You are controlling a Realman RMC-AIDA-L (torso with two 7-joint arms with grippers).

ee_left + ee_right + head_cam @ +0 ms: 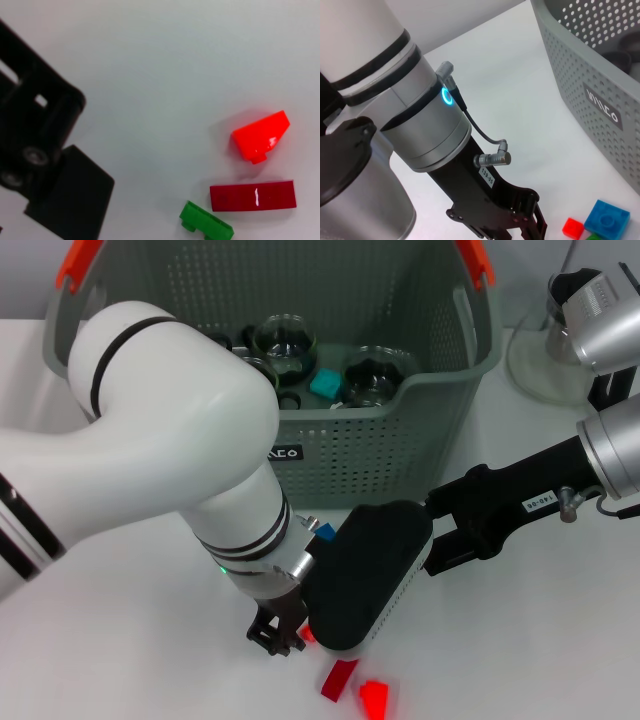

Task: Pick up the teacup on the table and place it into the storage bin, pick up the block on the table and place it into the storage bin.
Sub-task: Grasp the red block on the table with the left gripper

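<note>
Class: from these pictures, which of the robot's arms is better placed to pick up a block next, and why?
Probably the left. Its left gripper is low over the table right beside the red blocks, which are at the lower right of its wrist view. The right gripper sits farther back, near the storage bin.

Three blocks — orange-red [260,136], dark red [252,196], green [206,225] — possibly untouched.

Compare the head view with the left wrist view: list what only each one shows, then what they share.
Only the head view shows the storage bin holding glass teacups and a teal block, plus both arms, the left gripper low over the table and the right gripper beside it. Only the left wrist view shows a green block. Both show the white table, a bright red block and a dark red block.
</note>
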